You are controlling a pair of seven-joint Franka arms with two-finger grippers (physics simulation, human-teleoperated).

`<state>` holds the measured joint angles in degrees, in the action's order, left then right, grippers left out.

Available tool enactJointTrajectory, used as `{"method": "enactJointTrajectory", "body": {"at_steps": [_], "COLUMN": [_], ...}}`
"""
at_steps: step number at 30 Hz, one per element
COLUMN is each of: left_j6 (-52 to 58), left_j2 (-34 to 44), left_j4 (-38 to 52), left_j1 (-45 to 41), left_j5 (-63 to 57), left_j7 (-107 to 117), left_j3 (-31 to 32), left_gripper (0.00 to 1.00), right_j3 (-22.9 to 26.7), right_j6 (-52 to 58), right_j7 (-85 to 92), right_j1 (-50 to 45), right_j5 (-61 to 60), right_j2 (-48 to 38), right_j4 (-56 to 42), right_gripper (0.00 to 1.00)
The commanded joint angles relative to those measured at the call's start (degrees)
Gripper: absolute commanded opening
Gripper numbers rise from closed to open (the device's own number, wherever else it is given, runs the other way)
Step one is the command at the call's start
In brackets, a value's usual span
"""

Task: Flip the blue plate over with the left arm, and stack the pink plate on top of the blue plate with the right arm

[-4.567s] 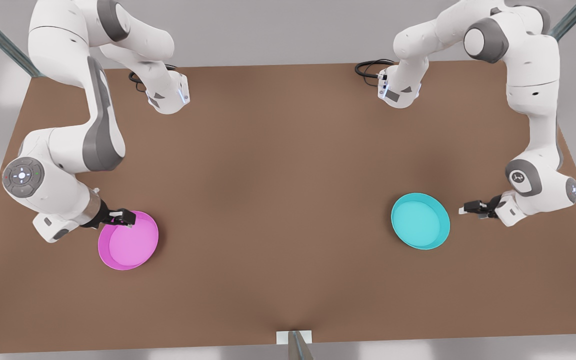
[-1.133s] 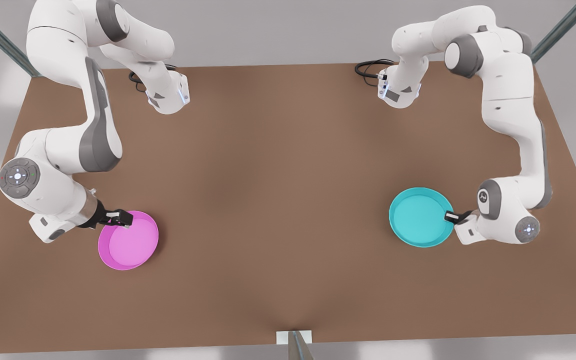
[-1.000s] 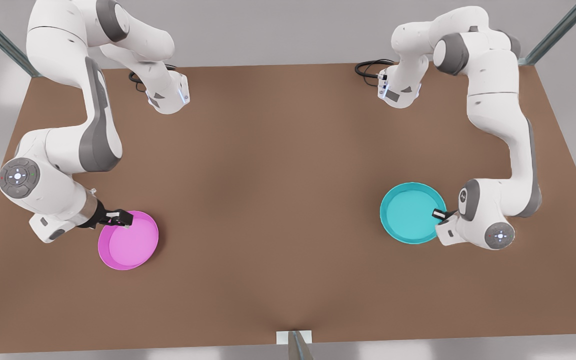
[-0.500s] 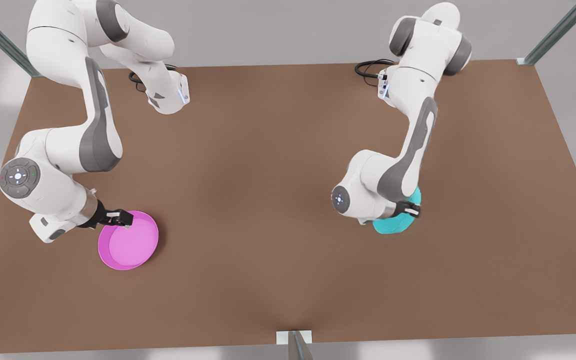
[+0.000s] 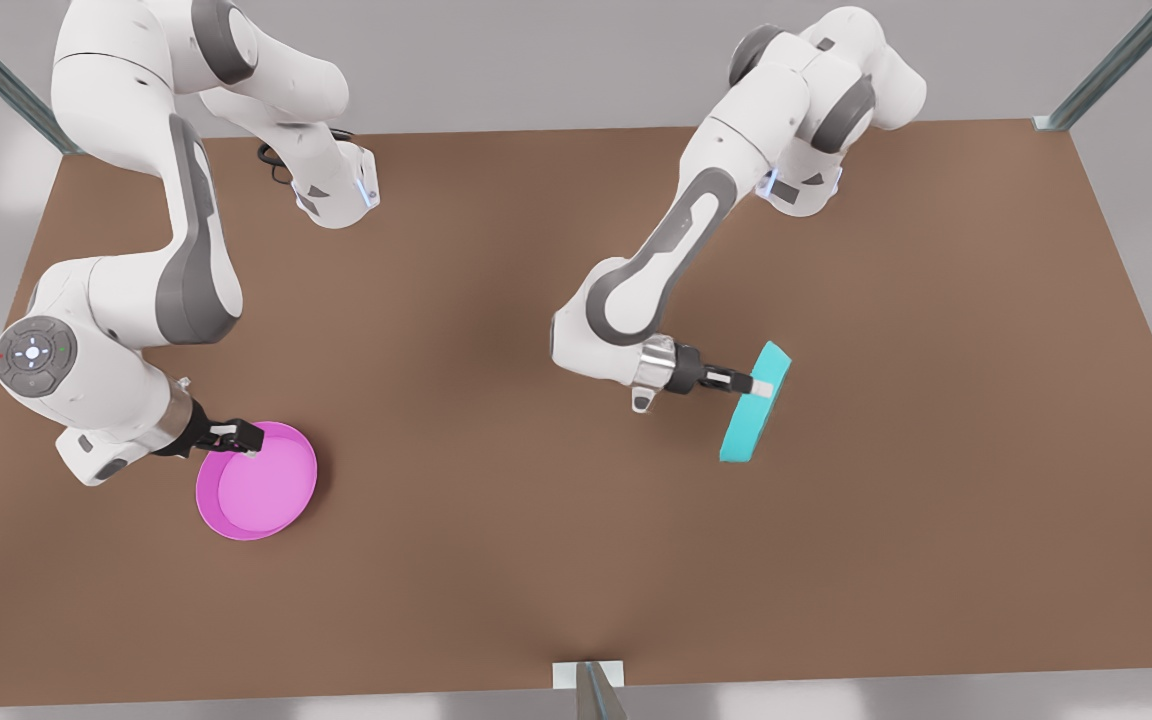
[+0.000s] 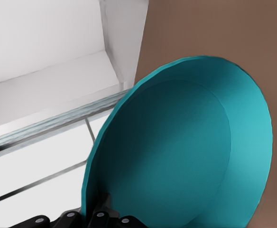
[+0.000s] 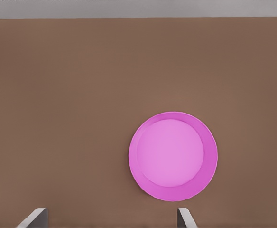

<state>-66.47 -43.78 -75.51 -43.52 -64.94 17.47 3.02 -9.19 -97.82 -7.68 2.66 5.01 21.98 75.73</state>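
**Blue plate held on edge above the table**

The blue plate [image 5: 754,402] is seen edge-on in the front view, turned almost upright and lifted off the brown table [image 5: 536,560], towards the front view's right of the middle. It is gripped at its rim by the left pincer [image 5: 762,385], whose fingers are pressed onto the rim from both sides. The left arm [image 5: 676,240] is stretched from its base at the far edge of the table down to the plate. In the left wrist view, the plate [image 6: 186,147] is shown from close by as a large tilted disc with a flat round middle and a sloping rim, and the black base of the pincer is seen at the rim's lower part, though only one of its fingertips is seen, inside the plate, and the other is hidden by the plate.

The pink plate [image 5: 257,481] is lying flat on the table, open side up, at the front view's left and well apart from the blue plate. The right pincer [image 5: 241,437] is placed at the far-left part of its rim; from the front view it cannot be told whether the rim is touched. In the right wrist view, the pink plate [image 7: 173,156] is seen whole on the table, and the two fingertips [image 7: 34,217] are set wide apart, with nothing between them. The right arm [image 5: 126,330] is bent low over the table's left side.
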Motion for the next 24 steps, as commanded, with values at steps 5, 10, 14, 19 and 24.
{"method": "enactJointTrajectory", "body": {"at_steps": [5,10,14,19,24], "left_j6": [1.25,3.36,4.15,5.21,5.91], "left_j2": [-2.45,-4.82,-6.14,-8.51,-11.23], "left_j4": [0.01,0.1,0.18,0.18,0.27], "left_j1": [-2.7,-6.13,-7.63,-11.32,-12.46], "left_j5": [-0.1,-1.86,-5.37,-7.57,-8.89], "left_j7": [5.73,10.92,13.99,19.17,25.51], "left_j3": [-0.04,-0.04,-0.04,-0.04,-0.04], "left_gripper": [0.23,0.22,0.22,0.21,0.21], "right_j3": [-0.13,-0.31,-0.31,-0.39,-0.48], "right_j6": [0.96,5.71,4.05,1.06,0.09], "right_j7": [-0.14,-0.06,4.94,16.37,18.93], "right_j1": [-1.16,-0.81,7.26,17.55,18.79], "right_j5": [3.08,2.72,-4.03,-13.09,-15.82], "right_j2": [0.0,-0.09,2.63,7.37,9.66], "right_j4": [0.73,0.38,0.82,0.91,5.57], "right_gripper": [1.0,1.0,1.0,1.0,1.0]}}
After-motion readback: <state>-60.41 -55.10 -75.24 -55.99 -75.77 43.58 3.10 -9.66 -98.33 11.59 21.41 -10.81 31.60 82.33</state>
